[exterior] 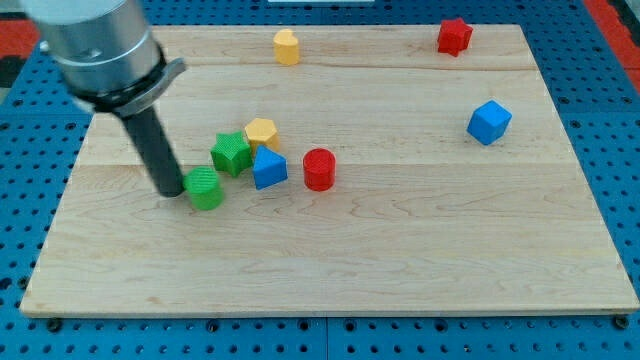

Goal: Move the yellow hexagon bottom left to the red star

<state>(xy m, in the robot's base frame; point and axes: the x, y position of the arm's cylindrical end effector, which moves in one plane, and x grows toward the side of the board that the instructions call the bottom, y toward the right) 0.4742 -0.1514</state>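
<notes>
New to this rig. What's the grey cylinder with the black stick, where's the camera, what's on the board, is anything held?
One picture, from one camera looking down at an angle; it's fixed in place. The grey cylinder is the end of a robot arm. It has no gripper, only a dark rod whose lower end, my tip, slides on the wooden board and pushes blocks. Nothing is held.

My tip sits against the left side of a green cylinder. Right of it cluster a green star, a yellow hexagon, a blue block and a red cylinder. Apart from those: another yellow block at the top, a red star top right, a blue cube at right.
</notes>
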